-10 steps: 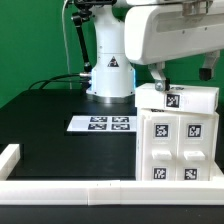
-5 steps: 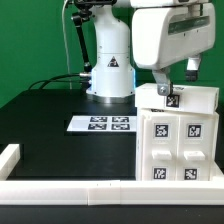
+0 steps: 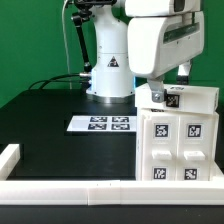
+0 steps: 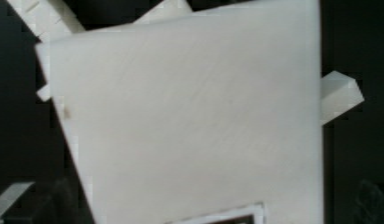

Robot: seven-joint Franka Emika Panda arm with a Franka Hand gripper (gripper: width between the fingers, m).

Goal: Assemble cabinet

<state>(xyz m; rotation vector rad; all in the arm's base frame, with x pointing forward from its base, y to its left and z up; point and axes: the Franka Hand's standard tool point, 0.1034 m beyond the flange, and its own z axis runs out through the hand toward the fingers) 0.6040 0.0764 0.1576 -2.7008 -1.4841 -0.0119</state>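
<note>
I judge the cabinet [image 3: 178,135] rigid, smooth and bulky; I would grip a thin top wall edge. I cannot tell the gripper's [image 3: 163,88] state.

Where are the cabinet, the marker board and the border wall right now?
cabinet [image 3: 177,145]: exterior view, tagged front face.
marker board [image 3: 100,124]: exterior view, middle tag.
border wall [image 3: 70,192]: exterior view, front rail's top.

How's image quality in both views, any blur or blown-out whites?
Exterior view: sharp, evenly lit; the tags on the cabinet read crisply, though its white faces run near overexposed. Wrist view: soft and blurred; the cabinet's top panel fills the frame as featureless white with smeared edges. The gripper's state can't be made out.
</note>
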